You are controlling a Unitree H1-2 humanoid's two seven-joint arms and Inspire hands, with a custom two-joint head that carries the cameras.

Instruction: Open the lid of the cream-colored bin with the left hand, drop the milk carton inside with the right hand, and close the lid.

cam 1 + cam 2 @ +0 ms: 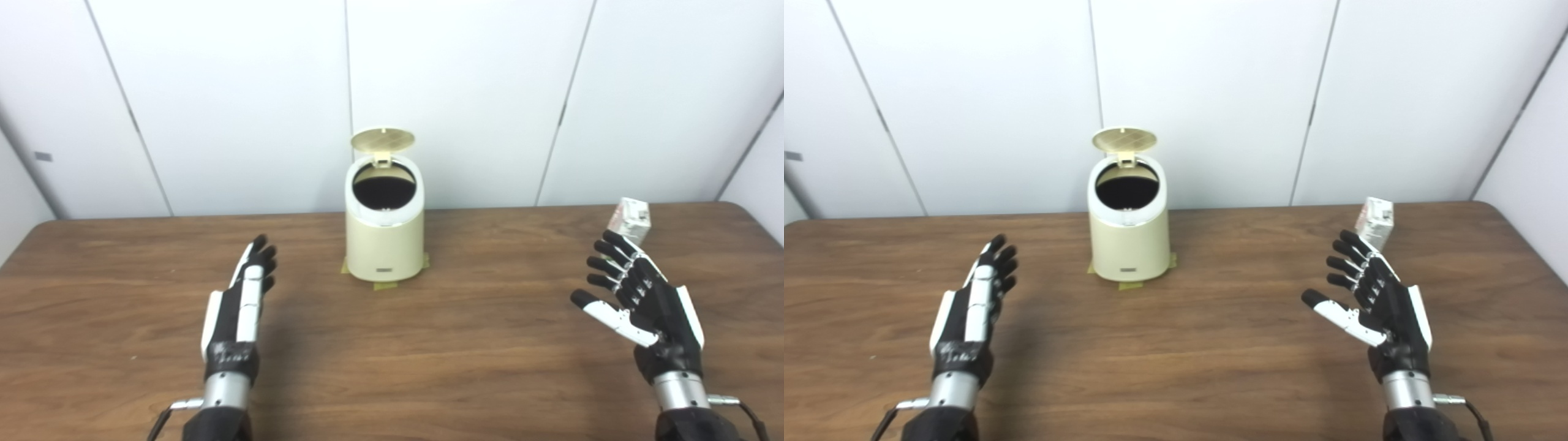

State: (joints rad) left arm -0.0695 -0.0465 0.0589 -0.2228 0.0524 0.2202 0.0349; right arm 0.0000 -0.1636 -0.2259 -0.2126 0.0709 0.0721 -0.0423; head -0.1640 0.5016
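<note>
White wall panels are noted behind the wooden table (392, 343). On the bin (384, 242) the lid (383, 139) is found raised. The milk carton (632, 220), apparently just beyond the right hand (637, 294) fingertips, is not yet grasped. Both hands, left hand (242, 306) included, are spread and empty. Dropping and closing remain.

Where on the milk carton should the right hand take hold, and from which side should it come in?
Probably across the milk carton's flat side faces, near mid-height. It stands upright on the table just beyond the open right hand's fingertips, so a forward reach from the near side, fingers and thumb spread over opposite faces, looks most direct.
</note>
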